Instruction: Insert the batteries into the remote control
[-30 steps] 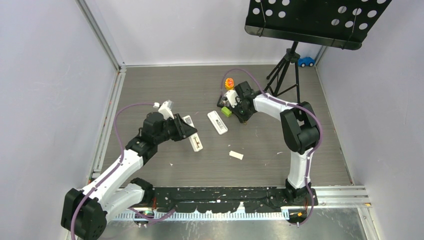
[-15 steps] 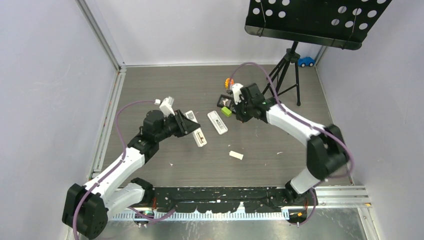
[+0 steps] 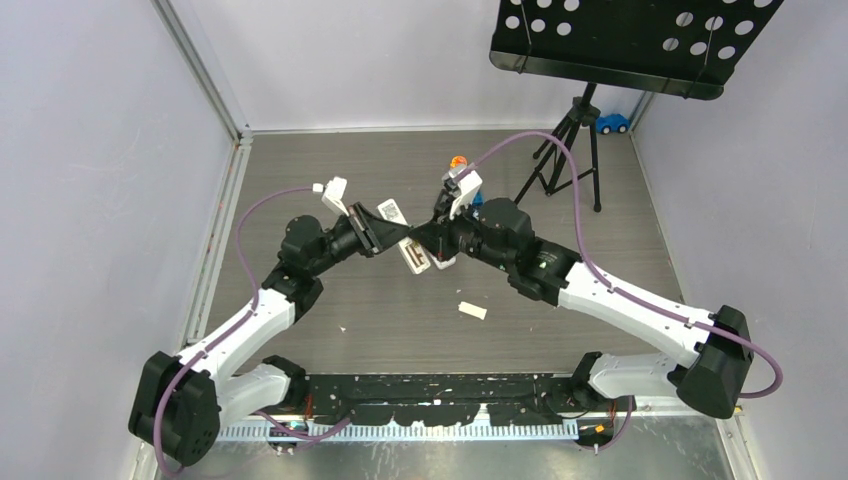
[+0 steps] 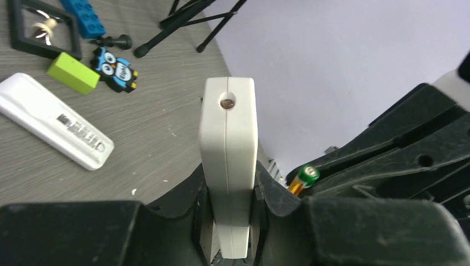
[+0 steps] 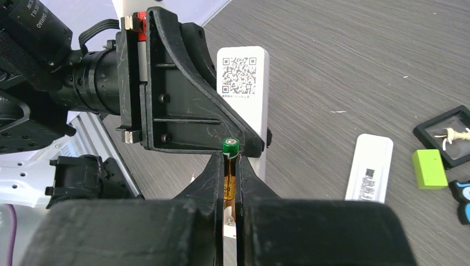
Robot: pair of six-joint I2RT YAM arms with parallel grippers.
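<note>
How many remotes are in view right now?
2. The remote control is clamped in the left tool, held above the table; a slimmer remote lies flat on the table near the green block. Another could be hidden under the arms.

In left tool (image 4: 230,194), remote control (image 4: 228,138); just beside it, battery (image 5: 230,147) in right tool (image 5: 229,164), above table (image 3: 350,170).

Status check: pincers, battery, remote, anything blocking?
Left pincer shut on remote control, held off table. Right pincer shut on battery, green end at the remote's edge. Left pincer's black finger crowds the approach.
</note>
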